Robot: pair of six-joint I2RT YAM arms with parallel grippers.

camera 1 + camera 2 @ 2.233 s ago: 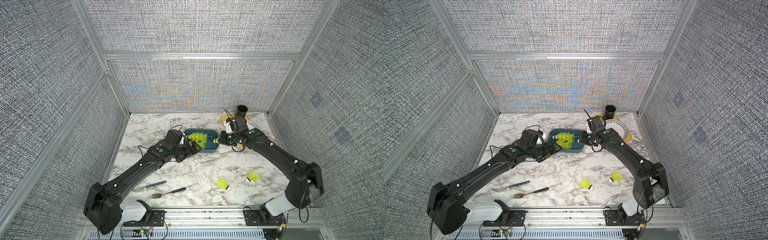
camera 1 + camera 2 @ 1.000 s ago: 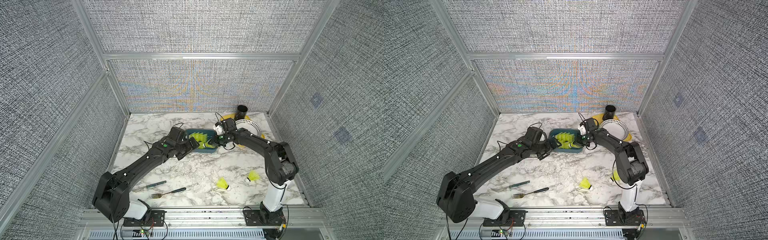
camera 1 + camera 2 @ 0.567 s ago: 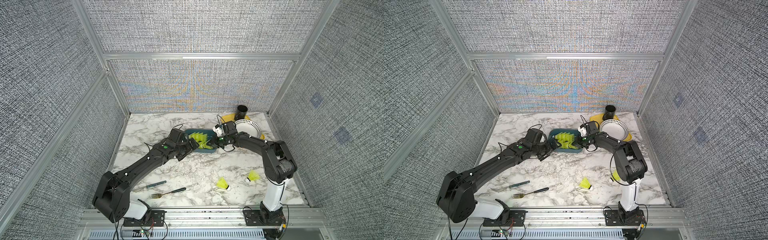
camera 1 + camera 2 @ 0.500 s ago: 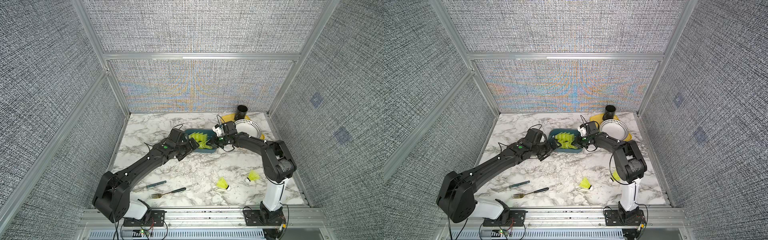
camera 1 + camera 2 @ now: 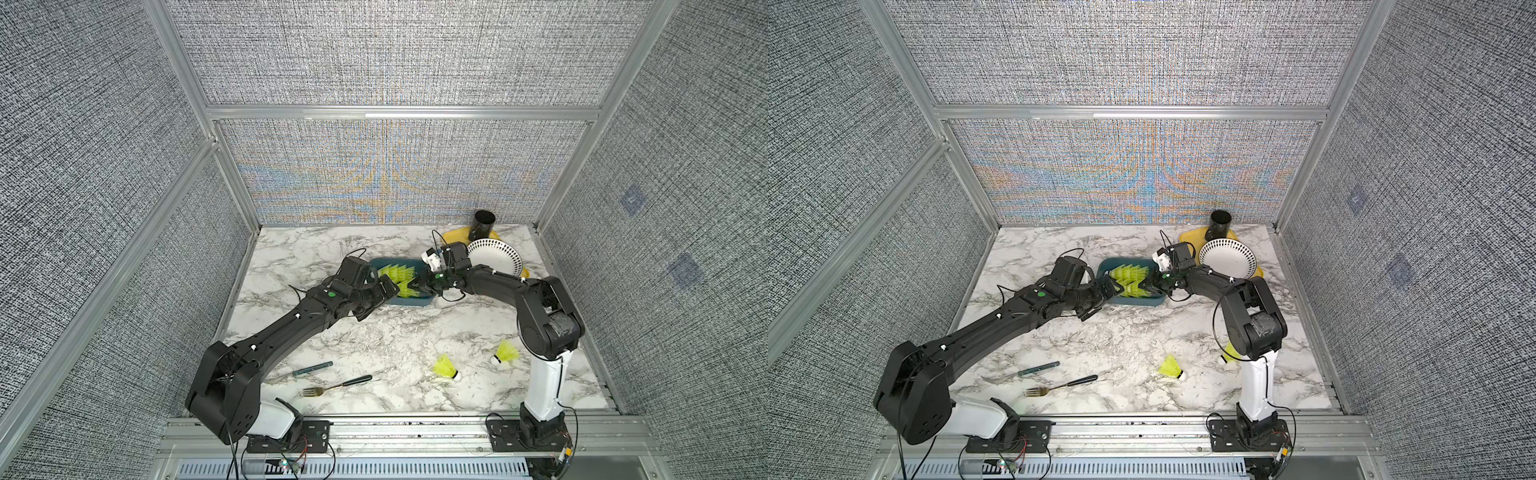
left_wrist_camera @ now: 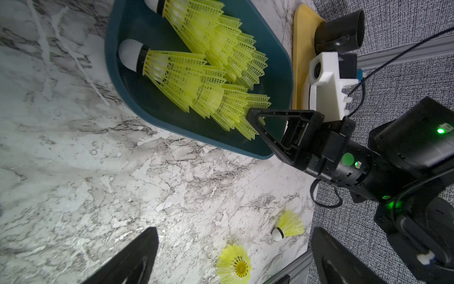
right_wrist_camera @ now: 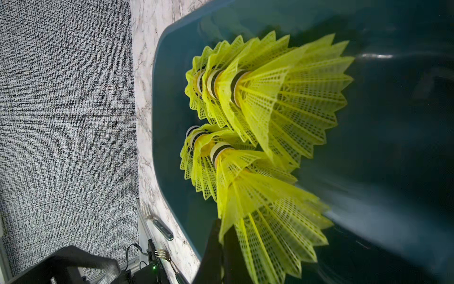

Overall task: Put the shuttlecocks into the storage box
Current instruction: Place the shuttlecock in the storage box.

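Over the last two seconds the right arm folded in and carried its shuttlecock (image 7: 265, 221) into the storage box (image 5: 415, 302), onto the end of one nested row. Right jaws are fully closed, pinching that skirt's edge, not yet released. Left jaws gape wide, empty, beside the box's other end. Two loose shuttlecocks (image 5: 446, 368) remain on the desk (image 5: 374, 332), so the task is nearly done.

The shuttlecocks (image 6: 196, 81) are neon plastic with fine mesh skirts. The box (image 6: 127, 24) is smooth, glossy teal plastic. The table (image 5: 395, 332) looks like polished marble. Walls (image 5: 374, 62) are rough woven cloth, the frame (image 5: 399, 112) brushed metal. At lower centre lies a shiny metal fork (image 5: 328, 388).
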